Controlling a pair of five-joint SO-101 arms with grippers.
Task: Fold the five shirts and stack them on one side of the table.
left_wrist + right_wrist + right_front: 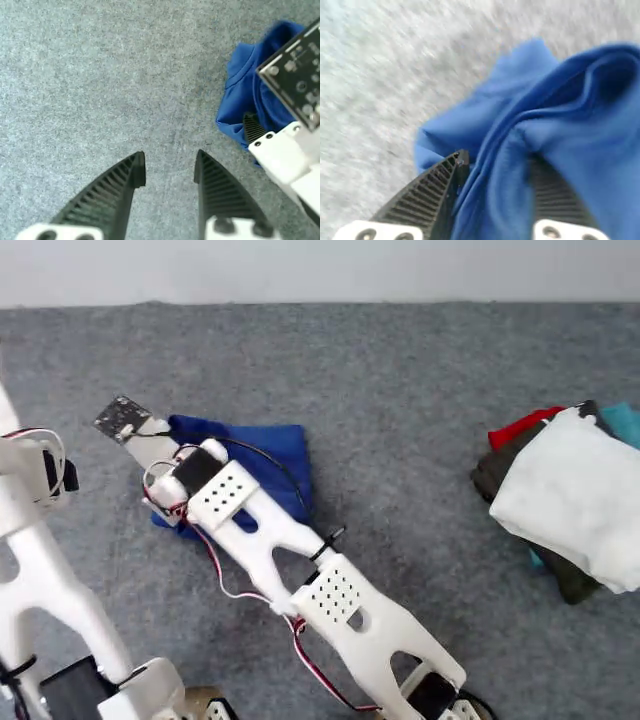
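Grey felt-like table surface [400,390], far edge running along a pale wall [320,270].

Crumpled blue cotton shirt [265,455] lies left of centre, bunched, not flat. The long white right arm [340,590] crosses it diagonally from the near edge and covers its near-left part. A small dark circuit board [122,418] on that arm's wrist sticks out just beyond the shirt's far-left corner.

Right gripper [495,167]: black ribbed jaws opening around a thick fold of the blue shirt. Cloth fills the gap between them and spills over one jaw.

Left gripper [170,167]: jaws spread, bare grey surface between them, nothing held. It points down at the table just beside the blue shirt, with the right arm's wrist close on one side. The white left arm [40,560] stands along the left edge in the high view.

Open room: a broad bare stretch of grey lies between the blue shirt and the stack, and more behind the shirt up to the wall.

Stack of folded shirts [575,510] sits well apart at the right edge, partly cut off by the frame. White folded shirt [590,480] on top. A dark shirt [500,470] shows beneath it, a red edge [520,427] and a teal corner [622,420] peeking out on the far side.
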